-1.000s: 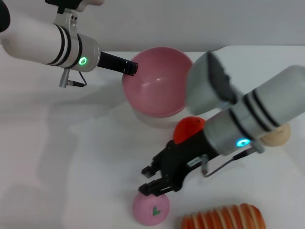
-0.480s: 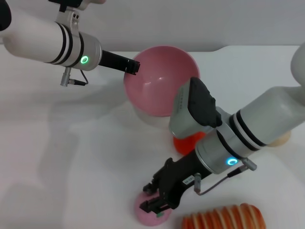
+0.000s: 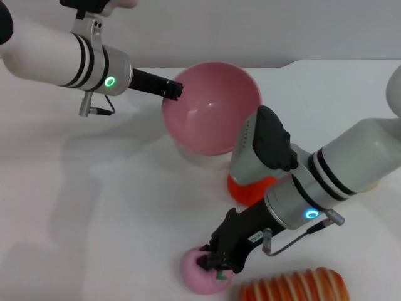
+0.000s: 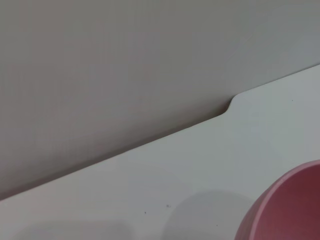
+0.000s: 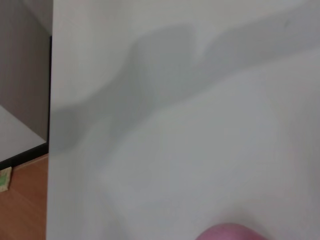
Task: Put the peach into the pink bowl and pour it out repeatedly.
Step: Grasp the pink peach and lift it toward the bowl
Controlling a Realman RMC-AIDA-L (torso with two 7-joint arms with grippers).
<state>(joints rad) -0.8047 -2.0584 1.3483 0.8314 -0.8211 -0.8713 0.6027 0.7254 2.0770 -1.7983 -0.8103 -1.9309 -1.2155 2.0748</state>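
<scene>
Nearest the robot, at the front edge of the white table (image 3: 94, 207), a striped orange-and-cream bread-like toy (image 3: 294, 287) lies just to the right of the peach (image 3: 199, 279), which rests on the tabletop. The right gripper (image 3: 217, 259) is down on top of the peach, its black fingers spread over the fruit's upper side and touching it; whether they are actually squeezing it cannot be told from the head view. In the right wrist view only a pink sliver of the peach (image 5: 231, 232) shows against the table. Behind the right arm sits the bright orange-red fruit (image 3: 249, 189), mostly hidden by the arm's grey wrist. Farther back, the pink bowl (image 3: 210, 106) is tilted with its opening facing forward, and the left gripper (image 3: 172, 89) has its fingers clamped on the bowl's left rim. The left wrist view catches just a curved piece of the bowl (image 4: 290, 207) in front of the table's far edge.
</scene>
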